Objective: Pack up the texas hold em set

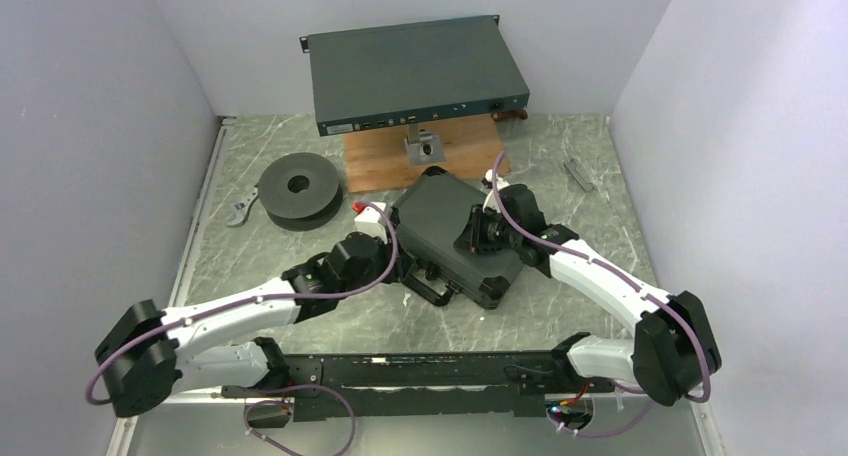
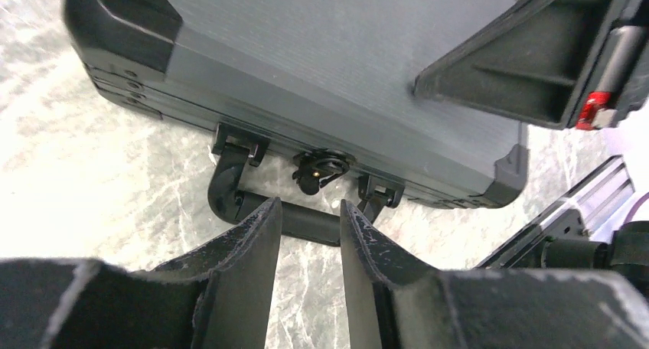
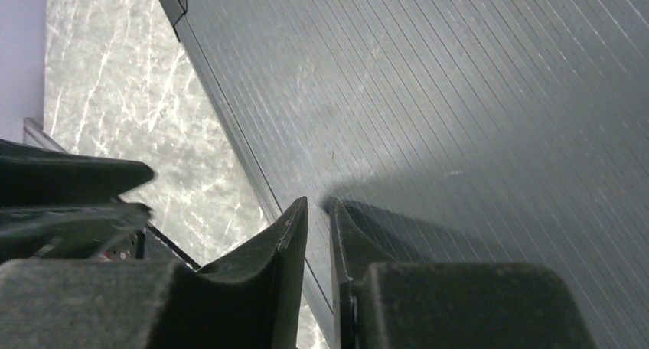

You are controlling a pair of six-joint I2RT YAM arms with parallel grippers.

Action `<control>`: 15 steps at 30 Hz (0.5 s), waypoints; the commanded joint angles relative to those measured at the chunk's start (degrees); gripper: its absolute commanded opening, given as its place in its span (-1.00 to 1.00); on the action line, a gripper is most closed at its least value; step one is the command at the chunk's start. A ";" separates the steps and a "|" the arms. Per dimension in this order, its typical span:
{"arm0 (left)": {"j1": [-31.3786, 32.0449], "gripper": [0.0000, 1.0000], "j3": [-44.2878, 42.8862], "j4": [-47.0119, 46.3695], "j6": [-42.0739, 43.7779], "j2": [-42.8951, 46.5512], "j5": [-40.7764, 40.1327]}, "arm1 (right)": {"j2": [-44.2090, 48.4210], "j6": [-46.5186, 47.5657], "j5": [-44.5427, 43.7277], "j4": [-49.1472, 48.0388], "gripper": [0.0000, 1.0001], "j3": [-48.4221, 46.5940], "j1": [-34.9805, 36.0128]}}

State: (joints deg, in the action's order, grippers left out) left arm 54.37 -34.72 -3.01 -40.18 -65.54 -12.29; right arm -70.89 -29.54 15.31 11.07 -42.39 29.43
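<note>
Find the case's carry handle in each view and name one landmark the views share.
Top external: carry handle just below centre, on the near-left edge of the case.
Left wrist: carry handle lower centre, under the case's front edge.
Right wrist: not in view.
Shared landmark: the case's ribbed lid, in all three.

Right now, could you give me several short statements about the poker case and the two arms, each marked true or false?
1. The black case is shut. True.
2. Its handle is on the side toward the far wall. False: it is on the case's near side.
3. The left gripper has its jaws parted, close to the handle. True.
4. The dark spool lies on top of the case. False: it lies on the table, left of the case.
5. The right gripper is over the case's lid. True.
</note>
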 commanded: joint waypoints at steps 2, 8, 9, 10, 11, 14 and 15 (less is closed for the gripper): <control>0.30 -0.19 1.35 4.44 2.49 8.96 -4.83 | 2.71 3.20 -3.25 11.46 -0.52 -3.91 0.10; 0.32 -0.18 3.56 9.13 5.09 17.10 -8.60 | 4.85 4.66 -3.70 12.84 -0.45 -8.33 0.10; 0.29 -0.17 3.86 10.09 5.38 18.63 -9.36 | 5.08 5.05 -3.78 13.07 -0.42 -9.12 0.10; 0.25 -0.17 4.07 11.12 5.91 20.15 -9.86 | 5.31 5.41 -3.87 13.28 -0.39 -9.93 0.10; 0.25 -0.15 4.20 12.48 6.36 21.86 -10.61 | 5.68 5.71 -4.03 13.58 -0.35 -10.70 0.10; 0.22 -0.07 4.24 15.57 8.74 26.60 -12.89 | 6.60 5.80 -4.13 13.54 -0.22 -12.82 0.08; 0.26 -0.05 3.66 16.87 9.90 27.52 -13.55 | 6.98 5.54 -4.07 13.23 -0.20 -13.21 0.10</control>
State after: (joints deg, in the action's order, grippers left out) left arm 54.37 -30.39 9.50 -34.59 -42.24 -21.37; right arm -66.46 -25.15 12.23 24.27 -51.55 29.45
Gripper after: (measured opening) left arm 0.460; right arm 0.376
